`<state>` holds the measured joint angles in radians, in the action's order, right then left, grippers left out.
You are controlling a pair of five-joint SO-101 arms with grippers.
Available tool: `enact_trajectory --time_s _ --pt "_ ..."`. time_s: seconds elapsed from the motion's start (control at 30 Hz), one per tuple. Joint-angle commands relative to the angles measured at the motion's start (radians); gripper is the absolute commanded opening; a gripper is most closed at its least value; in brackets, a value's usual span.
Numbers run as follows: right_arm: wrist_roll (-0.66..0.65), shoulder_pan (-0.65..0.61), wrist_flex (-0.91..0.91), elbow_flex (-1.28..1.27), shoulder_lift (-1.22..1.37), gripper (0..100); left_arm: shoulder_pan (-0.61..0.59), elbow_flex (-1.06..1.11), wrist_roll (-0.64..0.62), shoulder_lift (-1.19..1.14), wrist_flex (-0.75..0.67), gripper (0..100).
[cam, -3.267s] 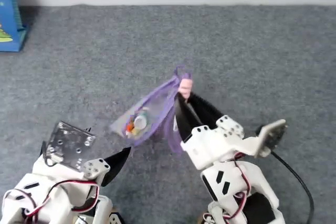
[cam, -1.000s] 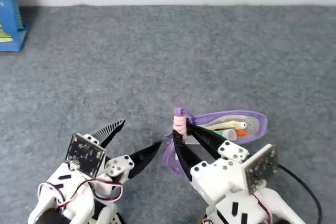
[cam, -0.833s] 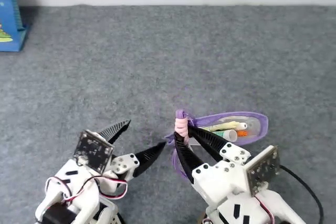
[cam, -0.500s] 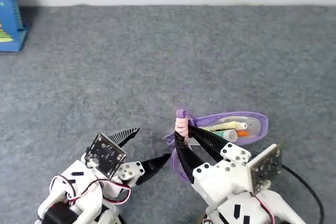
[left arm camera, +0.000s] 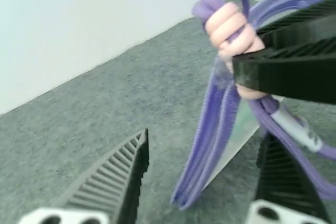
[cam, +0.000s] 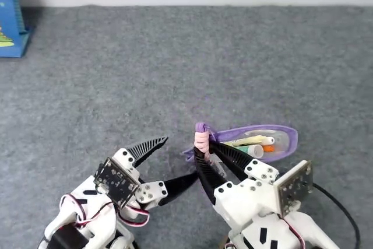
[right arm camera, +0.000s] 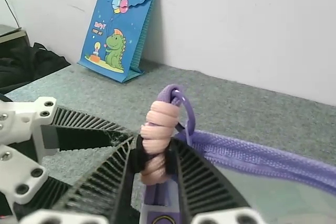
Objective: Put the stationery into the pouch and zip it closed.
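Observation:
The purple pouch [cam: 278,136] hangs to the right of my right gripper, with pens and other stationery [cam: 252,143] showing through its clear side. That right gripper [cam: 202,148] is shut on the pink zip pull [cam: 201,139] at the pouch's left end. The pull [right arm camera: 157,129] sits pinched between its black fingers [right arm camera: 202,177]. My left gripper [cam: 181,157] stands open just left of the pull, one finger on each side of the pouch's purple edge [left arm camera: 210,145] without touching it.
A blue gift bag [cam: 11,16] stands at the far left against the wall, also visible as the blue bag [right arm camera: 118,27] in the right wrist view. Grey carpet [cam: 175,62] stretches open beyond both arms.
The pouch has swung from the left of the right gripper to its right and now hangs in the air. The left arm has moved right, bringing its open fingers up to the zip pull.

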<state>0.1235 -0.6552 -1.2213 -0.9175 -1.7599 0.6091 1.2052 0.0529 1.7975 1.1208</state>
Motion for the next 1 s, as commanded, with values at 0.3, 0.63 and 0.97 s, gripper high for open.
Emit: enact_trajectory --time_s 0.3,0.63,0.97 --pt "0.014 -0.002 -0.039 -0.006 0.016 0.8 0.009 -0.151 0.046 -0.477 -0.170 32" --pt "0.014 -0.002 -0.051 -0.006 0.016 0.8 0.051 -0.225 0.046 -0.537 -0.193 32" --pt "0.014 -0.002 -0.053 -0.006 0.016 0.8 0.066 -0.226 0.041 -0.534 -0.198 19"
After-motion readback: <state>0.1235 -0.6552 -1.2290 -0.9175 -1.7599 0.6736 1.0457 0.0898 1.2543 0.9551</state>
